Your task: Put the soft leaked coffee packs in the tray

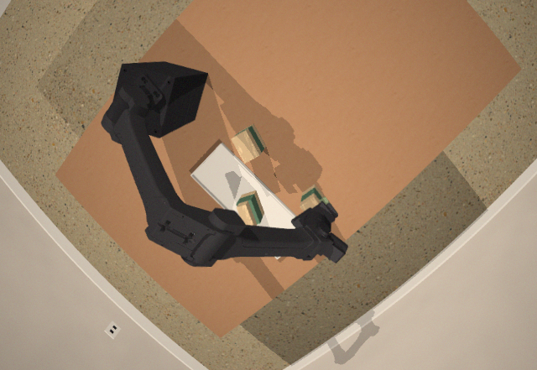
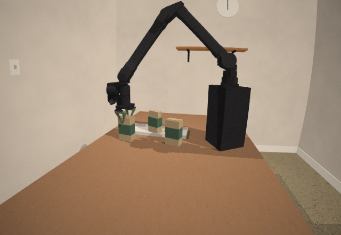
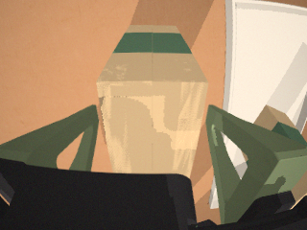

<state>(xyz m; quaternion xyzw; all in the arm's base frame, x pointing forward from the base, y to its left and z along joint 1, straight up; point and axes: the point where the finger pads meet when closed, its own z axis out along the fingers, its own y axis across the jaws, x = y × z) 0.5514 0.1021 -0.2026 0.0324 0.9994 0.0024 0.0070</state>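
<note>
Three tan coffee packs with green bands stand upright. One pack [image 2: 126,128] stands on the table just left of the white tray [image 2: 159,130]; it also shows in the wrist view [image 3: 153,115] and from above [image 1: 312,198]. My gripper [image 2: 124,114] is open around its top, with a gap on each side [image 3: 153,134]. A second pack [image 2: 155,121] stands inside the tray, seen from above [image 1: 249,207]. The third pack [image 2: 173,131] stands on the table by the tray's other end, seen from above [image 1: 248,143].
The arm's black base pedestal [image 2: 227,116] stands at the right of the tray. The arm reaches over the tray [image 1: 242,188] from above. The table's edge lies close to the left of the gripper.
</note>
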